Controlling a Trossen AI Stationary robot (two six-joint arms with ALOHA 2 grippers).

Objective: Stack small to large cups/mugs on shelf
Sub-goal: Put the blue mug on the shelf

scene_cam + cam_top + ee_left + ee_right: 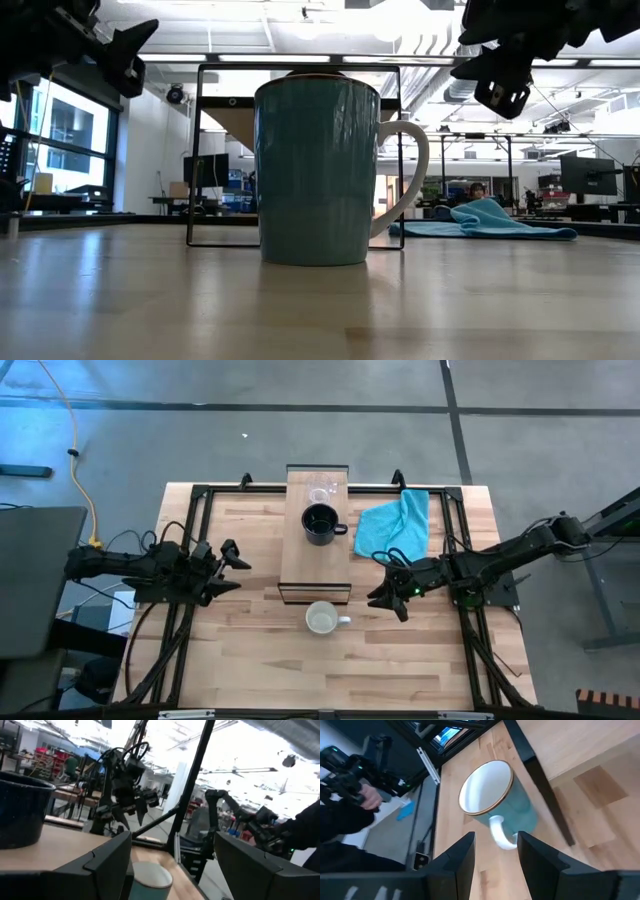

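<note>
A mug with a teal outside, white inside and white handle [322, 619] stands upright on the table just in front of the shelf's near end. The light-wood shelf [300, 565] carries a black mug [320, 524] and, behind it, a clear glass cup [322, 493]. My right gripper [385, 600] is open, above the table to the right of the teal mug; in its wrist view [497, 862] the mug's handle [500, 832] lies just ahead of the fingers. My left gripper [240, 574] is open, left of the shelf.
A turquoise cloth [398, 525] lies crumpled right of the shelf, behind my right gripper. The shelf's dark frame [196, 150] stands behind the teal mug [320, 165] in the low view. Bare wooden tabletop [330, 670] lies in front of the mug.
</note>
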